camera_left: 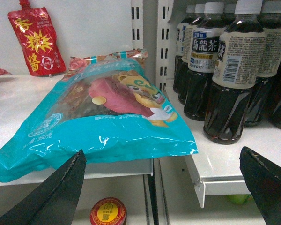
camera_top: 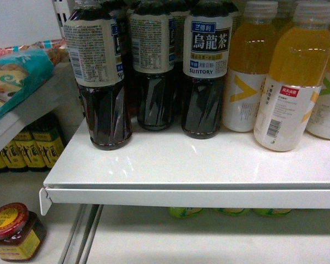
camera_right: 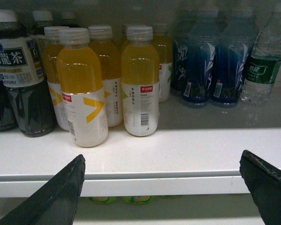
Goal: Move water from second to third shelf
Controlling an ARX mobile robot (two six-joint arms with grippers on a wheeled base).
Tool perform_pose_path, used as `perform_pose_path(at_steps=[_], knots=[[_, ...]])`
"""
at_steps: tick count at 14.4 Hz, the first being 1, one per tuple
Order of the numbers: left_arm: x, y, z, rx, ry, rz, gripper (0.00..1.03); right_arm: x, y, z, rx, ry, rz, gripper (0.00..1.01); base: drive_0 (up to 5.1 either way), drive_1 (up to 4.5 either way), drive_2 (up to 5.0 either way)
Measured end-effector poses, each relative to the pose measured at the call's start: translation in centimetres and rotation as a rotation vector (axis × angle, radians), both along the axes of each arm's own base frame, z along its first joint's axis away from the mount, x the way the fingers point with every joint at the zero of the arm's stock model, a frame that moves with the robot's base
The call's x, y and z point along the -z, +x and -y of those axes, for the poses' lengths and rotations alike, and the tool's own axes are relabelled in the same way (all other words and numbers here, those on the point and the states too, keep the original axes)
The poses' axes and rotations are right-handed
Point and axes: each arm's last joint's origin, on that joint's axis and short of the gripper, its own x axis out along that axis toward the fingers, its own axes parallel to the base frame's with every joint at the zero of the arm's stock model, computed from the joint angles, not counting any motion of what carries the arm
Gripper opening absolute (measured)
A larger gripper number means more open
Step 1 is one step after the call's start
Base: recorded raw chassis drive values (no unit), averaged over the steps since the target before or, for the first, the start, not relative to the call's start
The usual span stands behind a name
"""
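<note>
The water, a clear ribbed bottle with a green label band, stands upright at the far right of the white shelf, seen only from the right wrist camera and partly cut by the frame edge. It sits just beside a cluster of blue bottles, well to the right of the orange-drink bottles and dark tea bottles.

The right gripper hovers in front of the shelf lip, its fingers spread wide and empty. The water lies ahead and off to the right of them, its long axis vertical. The right arm looks clearly the nearer; a grasp would likely call for a shift to the right and a reach deeper in.

The left gripper, fingers likewise parted and holding nothing, faces a teal snack bag overhanging the neighbouring shelf, with tea bottles to its right and a red pouch behind.

The head view shows tea and orange drinks, plus a jar lower left; neither the water nor either arm appears there.
</note>
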Motion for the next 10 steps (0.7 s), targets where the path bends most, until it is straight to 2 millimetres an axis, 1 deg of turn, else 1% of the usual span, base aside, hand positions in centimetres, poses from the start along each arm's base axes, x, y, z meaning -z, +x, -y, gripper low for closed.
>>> perform_pose_path(at_steps=[10], knots=[[0.00,0.00,0.00,0.000,0.000,0.000,0.98,0.00,0.00,0.00,0.000,0.000,0.000,0.98,0.0,0.00,0.0]])
